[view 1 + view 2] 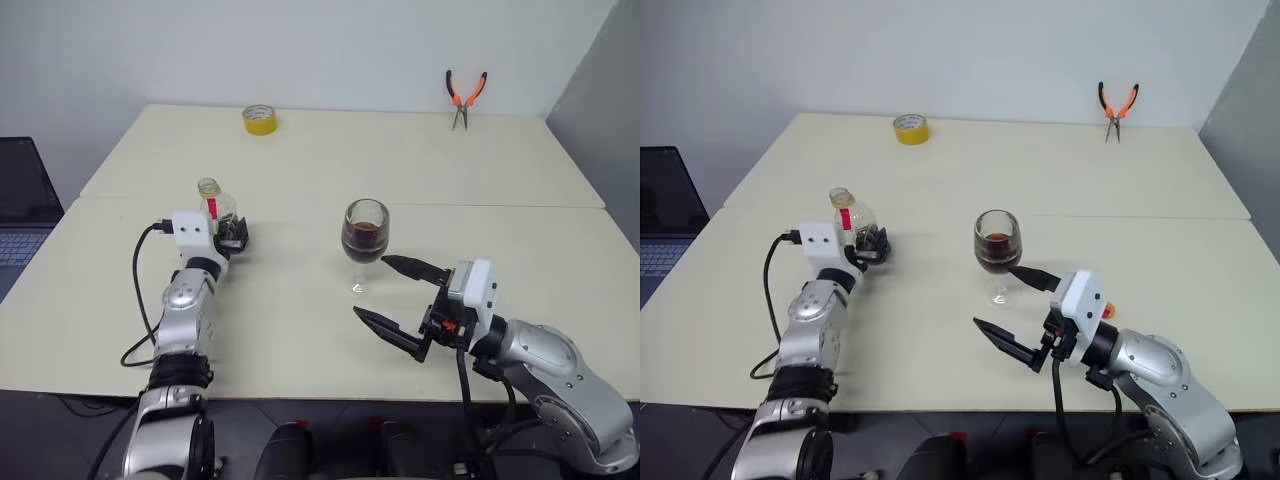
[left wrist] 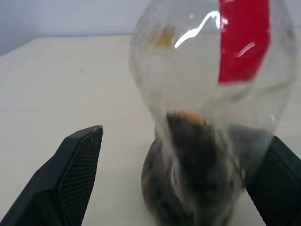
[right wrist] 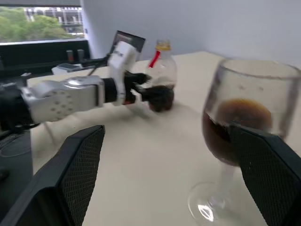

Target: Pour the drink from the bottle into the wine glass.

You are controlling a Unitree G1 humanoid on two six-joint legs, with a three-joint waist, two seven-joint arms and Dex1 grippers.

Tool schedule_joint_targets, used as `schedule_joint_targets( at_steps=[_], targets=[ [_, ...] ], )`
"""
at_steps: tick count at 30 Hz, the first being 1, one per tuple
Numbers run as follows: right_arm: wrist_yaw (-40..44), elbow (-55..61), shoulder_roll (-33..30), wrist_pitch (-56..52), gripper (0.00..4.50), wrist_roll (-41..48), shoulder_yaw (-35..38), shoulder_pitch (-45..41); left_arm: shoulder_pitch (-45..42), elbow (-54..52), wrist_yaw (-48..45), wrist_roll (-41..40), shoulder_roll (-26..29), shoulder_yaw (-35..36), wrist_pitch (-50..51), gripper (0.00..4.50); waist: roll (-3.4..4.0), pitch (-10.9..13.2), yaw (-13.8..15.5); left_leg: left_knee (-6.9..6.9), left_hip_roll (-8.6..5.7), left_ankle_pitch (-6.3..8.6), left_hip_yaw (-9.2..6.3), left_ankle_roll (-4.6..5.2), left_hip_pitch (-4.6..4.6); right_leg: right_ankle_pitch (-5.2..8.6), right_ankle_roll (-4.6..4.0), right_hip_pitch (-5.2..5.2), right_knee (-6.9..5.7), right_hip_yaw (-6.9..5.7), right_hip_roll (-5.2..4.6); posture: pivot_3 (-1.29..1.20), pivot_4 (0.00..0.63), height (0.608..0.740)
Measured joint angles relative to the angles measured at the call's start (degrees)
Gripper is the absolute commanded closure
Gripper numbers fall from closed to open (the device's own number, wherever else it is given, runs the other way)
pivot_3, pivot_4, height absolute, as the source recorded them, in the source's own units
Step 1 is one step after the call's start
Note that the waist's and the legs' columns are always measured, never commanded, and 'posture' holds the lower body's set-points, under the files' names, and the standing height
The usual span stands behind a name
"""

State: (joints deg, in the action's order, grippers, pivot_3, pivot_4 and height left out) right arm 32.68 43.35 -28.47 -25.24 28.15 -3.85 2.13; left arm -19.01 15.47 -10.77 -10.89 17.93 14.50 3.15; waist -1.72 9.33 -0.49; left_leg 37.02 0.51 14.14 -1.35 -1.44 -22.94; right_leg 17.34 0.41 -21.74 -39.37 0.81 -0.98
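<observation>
The bottle (image 1: 213,203) stands upright on the table at the left, clear, with a red label and a yellow-orange top. A little dark drink (image 2: 188,188) lies in its base. My left gripper (image 1: 233,238) is open, and its fingers (image 2: 80,174) stand on either side of the bottle's lower body without squeezing it. The wine glass (image 1: 365,240) stands mid-table, its bowl about half full of the dark brown drink (image 3: 235,127). My right gripper (image 1: 372,286) is open just in front of the glass, and one finger reaches beside the bowl.
A yellow tape roll (image 1: 259,119) lies at the table's far side. Orange-handled pliers (image 1: 464,97) lie at the far right. A laptop (image 1: 20,200) sits off the table's left edge. A black cable (image 1: 140,300) loops beside my left forearm.
</observation>
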Motion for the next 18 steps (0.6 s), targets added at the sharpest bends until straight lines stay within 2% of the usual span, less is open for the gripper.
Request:
schedule_joint_targets(
  at_steps=[5,10,16,18],
  targets=[
    [-1.4,-2.1,2.8,5.0,0.0,-2.8,0.4,4.2,9.3,-13.5,0.9,-2.2,-0.2,0.6,8.1,0.03,-0.02,0.0,0.2,0.02,0.0,0.0,-0.06,0.01,0.15,0.0,0.0,0.17,-0.01,-0.06,0.0,0.0,0.15,0.74],
    [-6.1,-9.8,8.5,10.8,0.0,-7.7,1.6,5.1,20.3,-23.5,3.8,0.7,-2.6,-1.7,10.2,0.03,0.02,-0.1,0.2,-0.05,0.0,0.01,-0.05,0.01,0.22,0.0,0.0,0.32,0.24,-0.05,0.0,0.0,0.15,0.74],
    [-13.1,-22.8,15.7,23.1,0.0,-15.5,3.7,4.1,21.2,-25.5,1.7,2.1,-2.5,-4.7,8.6,0.03,0.03,-0.1,0.5,-0.05,-0.02,0.01,-0.02,0.01,0.21,0.0,0.0,0.32,0.25,-0.05,0.01,0.0,0.15,0.74],
    [-15.2,-26.2,17.9,25.4,0.0,-15.7,5.6,3.7,21.1,-26.0,1.1,2.1,-2.8,-5.7,8.4,0.03,0.03,-0.1,0.5,-0.07,-0.01,0.01,-0.02,0.01,0.21,0.0,0.0,0.31,0.27,-0.06,0.01,0.0,0.15,0.74]
  ],
)
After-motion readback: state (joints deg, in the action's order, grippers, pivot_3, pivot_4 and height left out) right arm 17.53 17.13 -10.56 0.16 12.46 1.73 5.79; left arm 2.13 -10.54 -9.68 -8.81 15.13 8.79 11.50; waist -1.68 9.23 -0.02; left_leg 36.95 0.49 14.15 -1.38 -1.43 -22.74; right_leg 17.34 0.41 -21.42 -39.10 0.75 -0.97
